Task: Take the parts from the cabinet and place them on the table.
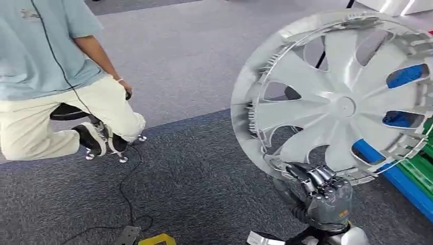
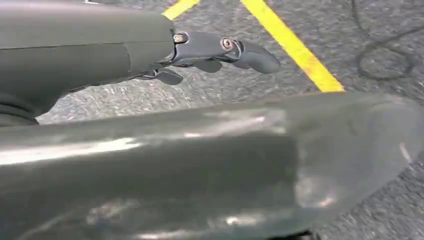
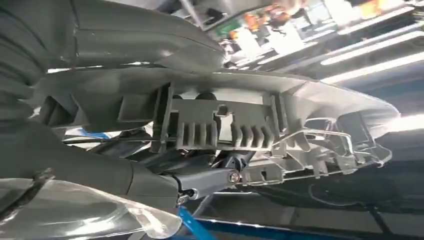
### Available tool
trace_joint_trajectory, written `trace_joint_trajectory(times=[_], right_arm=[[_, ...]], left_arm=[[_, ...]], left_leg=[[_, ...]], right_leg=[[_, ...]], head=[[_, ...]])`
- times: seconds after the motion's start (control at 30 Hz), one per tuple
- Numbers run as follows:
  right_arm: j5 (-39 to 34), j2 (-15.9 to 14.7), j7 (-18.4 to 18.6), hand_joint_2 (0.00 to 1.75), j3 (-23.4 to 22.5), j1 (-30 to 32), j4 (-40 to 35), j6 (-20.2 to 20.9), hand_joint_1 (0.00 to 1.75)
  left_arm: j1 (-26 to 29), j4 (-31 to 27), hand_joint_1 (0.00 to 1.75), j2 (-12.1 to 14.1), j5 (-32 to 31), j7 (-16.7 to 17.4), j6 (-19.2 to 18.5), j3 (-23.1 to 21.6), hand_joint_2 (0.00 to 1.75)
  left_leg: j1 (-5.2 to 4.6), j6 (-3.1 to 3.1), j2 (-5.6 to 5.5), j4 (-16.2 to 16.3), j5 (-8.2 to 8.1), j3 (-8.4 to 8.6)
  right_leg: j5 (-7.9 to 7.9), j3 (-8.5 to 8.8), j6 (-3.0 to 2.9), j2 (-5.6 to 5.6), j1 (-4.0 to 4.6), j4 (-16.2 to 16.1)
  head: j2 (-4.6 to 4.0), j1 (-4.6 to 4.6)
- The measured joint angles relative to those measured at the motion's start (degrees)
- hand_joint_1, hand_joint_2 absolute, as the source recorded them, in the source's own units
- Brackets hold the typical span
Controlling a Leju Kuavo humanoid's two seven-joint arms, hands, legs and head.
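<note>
Here, the grey carpeted floor [image 1: 194, 168] takes up most of the head view, darker close to the robot and paler farther off. Next in size is the silver wheel cover [image 1: 337, 102], a round spoked hubcap held up in the air on the right side of the head view, tilted so that its face turns toward the camera, with blue and green shapes showing through the gaps between its spokes. In the right wrist view its ribbed inner rim [image 3: 225, 125] with clips and a wire ring runs across the picture. To the left in the head view a person [image 1: 51, 76] in a light blue shirt and cream trousers sits on a wheeled stool [image 1: 102, 138], one hand resting by the knee, well apart from the wheel cover. A blue rail [image 1: 393, 173] and green crates [image 1: 421, 168] lie low on the right, behind the cover's lower edge. The right hand [image 1: 319, 186] comes up from the bottom edge and grips the cover's lower rim, dark fingers [image 1: 311, 176] curled over it (the thumb side is hidden behind the rim). The left hand [image 2: 215, 52] hangs above carpet marked with 2 yellow lines [image 2: 295, 47]; its fingers are apart and hold nothing. A black cable [image 1: 125, 189] trails across the floor toward the yellow lines [image 1: 158, 239] at the bottom edge.
</note>
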Motion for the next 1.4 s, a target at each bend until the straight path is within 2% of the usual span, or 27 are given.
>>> trace_joint_trajectory(times=[0.03,0.07,0.17,0.2,0.23,0.27,0.33,0.4,0.43,0.5,0.53,0.57,0.7,0.73,0.77,0.8,0.87,0.9,0.93,1.0,1.03,1.07,1.2,1.27,1.3,1.37,1.4], right_arm=[[0.1,0.4,-0.2,1.75,-0.2,0.0,-0.5,0.0,1.75],[0.2,0.9,-0.2,1.75,-0.3,0.3,-1.0,0.0,1.75],[0.0,1.7,-0.3,1.75,-0.5,0.8,-2.1,0.0,1.75],[-0.1,2.0,-0.3,1.75,-0.6,0.8,-2.3,0.0,1.75],[-0.1,2.2,-0.3,1.75,-0.7,0.8,-2.5,0.0,1.75],[-0.1,2.6,-0.3,1.75,-0.8,1.0,-2.7,0.0,1.75],[0.0,2.6,-0.3,1.75,-1.1,1.1,-2.8,0.0,1.75],[0.0,2.6,-0.3,1.75,-1.2,1.0,-2.6,0.0,1.75],[-0.1,2.6,-0.3,1.75,-1.3,1.0,-2.6,0.0,1.75],[-0.1,2.7,-0.3,1.75,-1.3,1.0,-2.5,0.0,1.75],[-0.1,2.7,-0.3,1.75,-1.3,0.9,-2.5,0.0,1.75],[-0.1,2.7,-0.3,1.75,-1.3,0.8,-2.5,0.0,1.75],[0.4,2.8,-0.3,1.75,-1.3,-0.6,-1.8,0.0,1.75],[0.6,2.8,-0.3,1.75,-1.3,-1.1,-1.5,0.0,1.75],[0.7,2.9,-0.3,1.75,-1.3,-1.5,-1.3,0.0,1.75],[0.7,3.0,-0.3,1.75,-1.3,-1.7,-0.9,0.0,1.75],[1.0,3.1,-0.3,1.75,-1.3,-1.7,-0.1,0.0,1.75],[0.9,3.1,-0.3,1.75,-1.3,-1.7,0.2,0.0,1.75],[0.8,3.2,-0.3,1.75,-1.4,-1.6,0.4,0.0,1.75],[0.6,3.3,-0.3,1.75,-1.4,-1.6,0.6,0.0,1.75],[0.5,3.4,-0.3,1.75,-1.4,-1.7,0.6,0.0,1.75],[0.4,3.4,-0.3,1.75,-1.4,-1.7,0.6,0.0,1.75],[0.4,3.9,-0.3,1.75,-1.5,-1.6,0.7,0.0,1.75],[0.1,4.3,-0.3,1.75,-1.6,-1.5,0.7,0.0,1.75],[0.1,4.5,-0.3,1.75,-1.7,-1.5,0.7,-0.1,1.75],[0.1,4.5,-0.3,1.75,-1.8,-1.4,0.7,-0.1,1.75],[0.0,4.6,-0.3,1.75,-1.8,-1.4,0.7,-0.1,1.75]], left_arm=[[0.0,0.0,0.00,-0.1,-0.6,0.1,0.4,-0.3,0.00],[-0.2,0.0,0.00,-0.2,-1.0,0.3,0.7,-0.6,0.00],[0.0,0.0,0.00,-0.1,-2.0,0.4,0.7,-1.3,0.00],[0.0,0.0,0.00,0.0,-2.2,0.4,0.7,-1.5,0.00],[0.0,0.0,0.00,-0.2,-2.5,0.5,0.7,-1.7,0.00],[-0.2,0.0,0.00,-0.1,-2.5,0.5,0.7,-1.9,0.00],[-0.5,0.0,0.00,-0.1,-2.4,0.7,0.7,-2.0,0.00],[-0.5,0.0,0.00,-0.2,-2.0,0.9,0.7,-1.9,0.00],[-0.4,0.0,0.00,-0.1,-2.0,0.9,0.7,-1.9,0.00],[-0.5,0.0,0.00,0.0,-1.9,0.9,0.7,-1.9,0.00],[-0.5,0.0,0.00,0.0,-1.9,0.9,0.8,-1.9,0.00],[-0.7,0.0,0.00,-0.1,-1.9,0.9,0.7,-1.9,0.00],[-0.6,0.0,0.00,0.0,-1.7,0.8,0.7,-1.9,0.00],[-0.5,0.0,0.00,-0.1,-1.7,0.8,0.8,-1.9,0.00],[-0.8,0.0,0.00,-0.1,-1.7,1.0,1.0,-1.8,0.00],[-1.0,0.0,0.00,-0.2,-1.9,1.4,1.2,-1.8,0.00],[-1.1,0.0,0.00,-0.3,-2.4,2.5,1.4,-1.8,0.00],[-1.1,0.0,0.00,-0.3,-2.6,2.7,1.4,-1.8,0.00],[-1.0,0.0,0.00,-0.3,-2.6,2.8,1.4,-1.8,0.00],[-1.0,0.0,0.00,-0.4,-2.9,2.8,1.4,-1.7,0.00],[-1.0,0.0,0.00,-0.4,-3.1,2.6,1.2,-1.7,0.00],[-1.2,0.0,0.00,-0.4,-3.1,2.5,1.0,-1.7,0.00],[-1.0,0.0,0.00,-0.4,-3.2,2.4,1.2,-1.7,0.00],[-1.0,0.0,0.00,-0.5,-3.2,2.3,1.1,-1.7,0.00],[-1.2,0.0,0.00,-0.4,-3.2,2.2,1.0,-1.6,0.00],[-1.3,0.0,0.00,-0.5,-3.7,2.7,1.1,-1.6,0.00],[-1.2,0.0,0.00,-0.5,-3.8,3.0,1.2,-1.6,0.00]], left_leg=[[0.08,-0.11,-0.57,0.1,-0.04,-0.19],[-0.19,-0.40,-1.44,0.7,-0.05,-0.67],[0.45,-1.60,-3.29,0.2,0.62,-1.23],[0.45,-1.84,-3.61,0.5,0.28,-1.36],[-0.06,-2.19,0.02,1.8,-0.65,-1.76],[0.01,-2.59,2.61,4.9,-2.53,-3.20],[0.36,-3.10,4.61,13.7,-6.48,-7.32],[0.67,-3.39,4.98,17.1,-6.89,-8.84],[0.75,-3.42,5.11,15.0,-5.19,-7.67],[0.67,-3.09,6.50,5.6,-0.46,-2.57],[0.36,-2.74,8.93,1.3,0.13,-0.38],[-0.63,-2.32,10.57,0.5,-0.60,0.03],[-0.47,-0.70,7.77,-0.2,-0.36,-0.19],[-0.19,-0.44,7.17,-0.5,-0.17,0.08],[-0.05,0.01,6.50,-0.5,-0.15,0.08],[-0.03,0.25,5.75,-0.5,-0.15,0.06],[-0.08,0.36,4.09,-0.5,-0.21,0.09],[-0.08,0.35,3.21,-0.5,-0.22,0.15],[-0.05,0.34,2.25,-0.4,-0.23,0.24],[0.11,0.06,0.28,-0.3,-0.41,0.58],[0.17,-0.26,-0.46,-0.1,-0.62,0.60],[-0.13,-0.61,-0.99,0.3,-0.80,0.33],[0.48,-1.80,-3.57,0.3,-0.30,-0.59],[0.07,-2.31,2.05,2.9,-2.11,-1.52],[0.13,-2.64,3.84,6.9,-4.21,-3.42],[0.36,-2.86,4.83,15.9,-7.77,-7.72],[0.43,-2.90,4.88,18.1,-8.02,-8.87]], right_leg=[[0.48,1.24,-0.27,3.30,-0.18,-3.0],[0.15,1.97,-0.18,4.12,-0.60,-4.7],[0.28,2.23,-0.59,2.49,0.04,-4.4],[0.58,2.59,-1.05,1.40,-0.69,-4.9],[0.55,2.90,-1.15,0.69,-0.44,-5.1],[0.38,3.12,-1.51,-0.32,-0.37,-5.1],[0.07,3.34,-1.77,-2.34,-0.17,-5.1],[-0.18,3.53,-1.74,-4.01,-0.16,-5.1],[-0.33,3.67,-1.65,-4.86,-0.16,-5.1],[-0.73,4.22,-1.40,-6.33,-0.16,-5.1],[-1.01,4.54,-1.13,-7.01,-0.14,-5.1],[-1.29,4.52,-0.67,-7.51,0.34,-5.0],[-1.83,5.28,0.54,-9.66,0.18,-5.4],[-2.65,4.70,0.69,-6.06,-0.05,-4.6],[-4.34,3.47,0.63,-3.48,-0.19,-1.8],[-6.43,1.22,0.65,-2.39,-0.21,2.7],[-9.20,-3.55,0.79,-1.87,-0.18,11.1],[-8.78,-4.94,0.83,-1.86,-0.20,12.7],[-6.91,-4.94,0.81,-1.85,-0.22,11.4],[-0.79,-1.74,0.79,-0.86,-0.47,2.8],[1.50,0.02,0.82,0.98,-0.71,-1.8],[0.64,0.51,0.81,3.46,-0.88,-3.0],[0.54,1.61,-0.37,1.47,-0.62,-4.0],[0.53,2.20,-0.89,0.06,-0.65,-4.4],[0.35,2.38,-1.30,-0.96,-0.42,-4.4],[0.01,2.65,-1.74,-2.82,-0.18,-4.4],[-0.14,2.78,-1.82,-3.64,-0.12,-4.4]], head=[[0.00,-0.04],[0.00,-0.16],[0.00,-0.09],[0.00,-0.11],[0.00,-0.23],[0.00,-0.90],[0.00,-0.81],[0.00,-0.81],[0.00,-0.81],[0.00,-0.81],[0.00,-0.79],[0.00,-0.81],[0.00,-0.68],[0.00,-0.40],[0.00,-0.31],[0.00,0.09],[0.00,0.09],[0.00,0.07],[0.00,0.09],[0.00,0.09],[0.00,0.11],[0.00,0.15],[0.00,0.05],[0.00,-0.46],[0.00,-0.48],[0.00,-0.48],[0.00,-0.55]])
